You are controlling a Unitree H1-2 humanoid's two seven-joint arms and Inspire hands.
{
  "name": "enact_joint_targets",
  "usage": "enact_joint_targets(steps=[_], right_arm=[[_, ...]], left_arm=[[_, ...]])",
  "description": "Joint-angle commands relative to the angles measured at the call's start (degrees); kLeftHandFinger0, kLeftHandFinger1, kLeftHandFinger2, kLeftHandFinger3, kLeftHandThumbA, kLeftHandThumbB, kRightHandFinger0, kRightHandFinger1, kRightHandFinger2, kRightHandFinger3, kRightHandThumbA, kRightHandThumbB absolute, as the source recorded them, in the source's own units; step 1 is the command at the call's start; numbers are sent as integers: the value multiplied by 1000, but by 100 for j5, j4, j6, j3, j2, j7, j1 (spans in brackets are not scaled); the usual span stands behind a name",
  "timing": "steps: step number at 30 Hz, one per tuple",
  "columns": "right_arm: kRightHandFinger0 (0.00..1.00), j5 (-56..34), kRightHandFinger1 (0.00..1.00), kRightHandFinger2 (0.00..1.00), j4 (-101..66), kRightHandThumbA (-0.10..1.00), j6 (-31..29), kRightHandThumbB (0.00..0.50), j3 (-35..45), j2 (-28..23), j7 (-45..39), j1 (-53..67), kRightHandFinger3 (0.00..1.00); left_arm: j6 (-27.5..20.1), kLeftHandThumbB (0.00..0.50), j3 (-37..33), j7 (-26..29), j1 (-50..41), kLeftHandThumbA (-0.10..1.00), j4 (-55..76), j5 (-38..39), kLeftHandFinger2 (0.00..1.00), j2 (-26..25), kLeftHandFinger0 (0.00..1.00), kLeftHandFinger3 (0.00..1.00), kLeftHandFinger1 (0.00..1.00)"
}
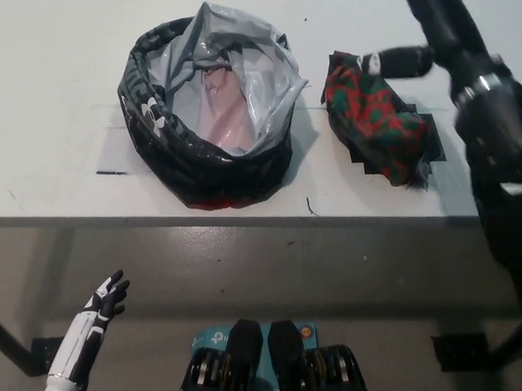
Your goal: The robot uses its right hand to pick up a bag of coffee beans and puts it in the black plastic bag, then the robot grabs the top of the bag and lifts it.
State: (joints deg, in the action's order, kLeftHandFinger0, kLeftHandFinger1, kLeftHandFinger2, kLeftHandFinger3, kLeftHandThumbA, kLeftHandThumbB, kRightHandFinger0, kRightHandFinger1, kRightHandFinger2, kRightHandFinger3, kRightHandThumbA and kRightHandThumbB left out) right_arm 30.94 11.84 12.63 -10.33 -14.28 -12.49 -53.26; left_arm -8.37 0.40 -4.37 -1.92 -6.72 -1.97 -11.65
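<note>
Red-and-green patterned coffee bean bag (372, 122) lying crumpled on the white table (58, 91), just right of the black plastic bag (208, 115)

Black plastic bag rolled open at the rim, grey lining and something pinkish inside, hard to make out. Black right hand (445, 43) above the coffee bag's upper end, blurred and partly cut off at the top edge, one fingertip near the bag, contact impossible to tell, fingers spread and holding nothing. White left hand (100, 305) low at lower left, below the table edge, fingers apart, empty
</note>
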Motion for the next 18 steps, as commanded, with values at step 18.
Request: enact_joint_targets(steps=[18], right_arm=[[1000, 535, 1000, 1000, 5244, 993, 1430, 500, -400, 917, 859, -2273, 1000]], left_arm=[[-618, 335, -236, -23, -189, 1000, 160, -490, 1000, -224, 1000, 1000, 1000]])
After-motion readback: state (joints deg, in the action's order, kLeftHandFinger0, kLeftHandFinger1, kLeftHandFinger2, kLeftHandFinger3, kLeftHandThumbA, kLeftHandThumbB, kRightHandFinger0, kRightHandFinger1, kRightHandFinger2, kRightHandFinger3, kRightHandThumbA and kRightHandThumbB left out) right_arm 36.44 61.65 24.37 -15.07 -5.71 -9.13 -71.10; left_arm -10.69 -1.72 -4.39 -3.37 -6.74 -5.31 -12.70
